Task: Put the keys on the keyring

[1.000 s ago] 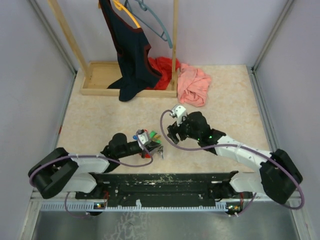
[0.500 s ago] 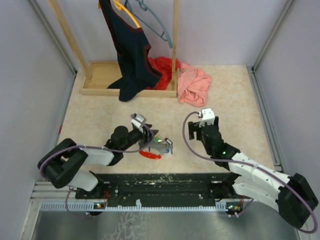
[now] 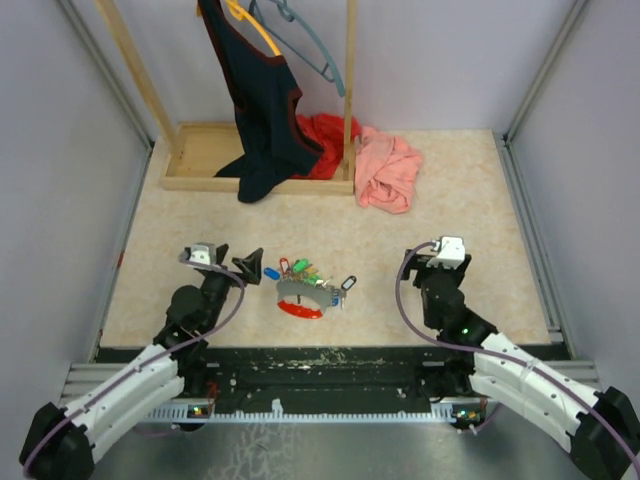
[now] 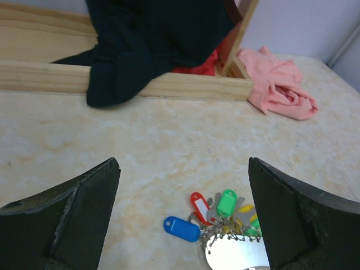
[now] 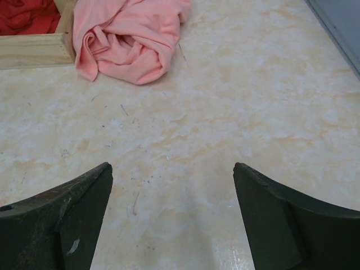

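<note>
The keys [image 3: 303, 272], with blue, green, red and dark heads, lie fanned out in a bunch mid-table. They rest against the greyish part of the keyring [image 3: 298, 309], whose thin red loop curves along its near side. In the left wrist view the blue key [image 4: 181, 228], red key [image 4: 199, 206] and green key [image 4: 226, 202] touch the keyring's silvery disc [image 4: 236, 254]. My left gripper [image 3: 243, 266] [image 4: 183, 163] stands open and empty, left of the bunch. Off to the right, my right gripper [image 3: 432, 268] [image 5: 171, 166] is open over bare table.
A wooden rack base [image 3: 205, 160] with a dark garment [image 3: 262, 120] hanging on it stands at the back. A red cloth [image 3: 325, 135] lies inside it and a pink cloth [image 3: 388, 170] [image 5: 129, 39] beside it. Grey walls close in both sides.
My left gripper opened, let go of the bunch and drew back to the left. Keys and keyring now lie on the table. The right arm pulled away to the right and opened wider.
</note>
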### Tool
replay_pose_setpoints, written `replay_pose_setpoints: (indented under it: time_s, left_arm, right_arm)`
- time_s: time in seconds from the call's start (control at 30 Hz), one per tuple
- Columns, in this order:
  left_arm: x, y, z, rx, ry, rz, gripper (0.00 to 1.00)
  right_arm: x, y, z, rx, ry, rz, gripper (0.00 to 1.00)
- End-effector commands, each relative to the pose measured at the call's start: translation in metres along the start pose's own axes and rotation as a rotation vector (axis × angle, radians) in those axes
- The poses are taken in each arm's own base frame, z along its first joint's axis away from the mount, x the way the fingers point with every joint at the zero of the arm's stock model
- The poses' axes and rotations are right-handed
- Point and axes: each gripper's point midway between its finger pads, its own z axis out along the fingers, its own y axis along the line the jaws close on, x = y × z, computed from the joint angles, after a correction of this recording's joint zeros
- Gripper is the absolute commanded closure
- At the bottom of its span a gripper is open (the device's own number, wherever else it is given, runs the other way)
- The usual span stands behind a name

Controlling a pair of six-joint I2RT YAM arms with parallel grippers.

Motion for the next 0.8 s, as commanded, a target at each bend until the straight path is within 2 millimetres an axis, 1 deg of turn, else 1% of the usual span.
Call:
replay_pose_setpoints:
  time_s: [0.0, 0.03, 0.2, 0.43, 0.77]
  left_arm:
    - [0.008, 0.041, -0.021, -0.197, 0.011, -0.014, 0.00]
    - [0.008, 0.044, -0.024, -0.203, 0.003, -0.018, 0.00]
    - [-0.009, 0.049, -0.032, -0.223, -0.092, -0.072, 0.00]
    - [-0.002, 0.051, -0.031, -0.235, -0.063, -0.062, 0.00]
    - [0.007, 0.046, -0.025, -0.214, -0.009, -0.024, 0.00]
  right_arm:
    - [-0.019, -0.008, 0.000, 0.042, -0.087, 0.080, 0.12]
    - [-0.020, -0.008, 0.000, 0.037, -0.091, 0.078, 0.11]
    - [-0.021, -0.010, 0.000, 0.049, -0.104, 0.087, 0.10]
    - [-0.021, -0.017, 0.000, 0.087, -0.104, 0.102, 0.09]
    - [-0.020, -0.009, 0.004, 0.062, -0.086, 0.071, 0.08]
